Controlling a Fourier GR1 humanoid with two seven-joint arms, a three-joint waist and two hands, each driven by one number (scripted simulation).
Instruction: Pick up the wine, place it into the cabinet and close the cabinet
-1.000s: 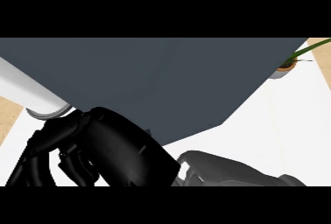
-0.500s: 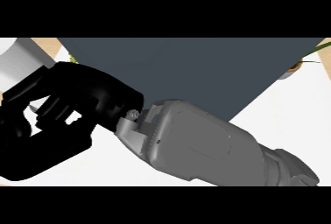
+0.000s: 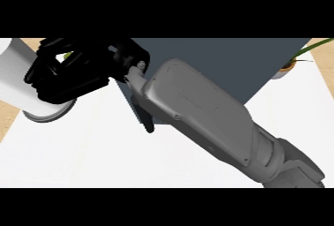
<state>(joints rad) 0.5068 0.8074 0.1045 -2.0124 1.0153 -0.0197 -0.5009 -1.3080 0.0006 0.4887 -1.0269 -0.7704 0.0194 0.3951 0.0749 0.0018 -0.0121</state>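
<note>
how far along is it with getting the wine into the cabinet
Done: nothing clearly finished, and no wine bottle can be made out. In hand: the right hand, fingers curled, sits at the dark cabinet's left edge by a white cylinder. Left: whether the wine is inside or the door closed can't be told.

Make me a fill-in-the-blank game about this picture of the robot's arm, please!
1. The robot's hand is coloured ____.
2. The forearm comes in from the lower ____ corner of the view.
3. The potted plant stands at the ____ edge of the view.
4. The big box behind the forearm is dark ____.

Missing words: black; right; right; grey
</note>
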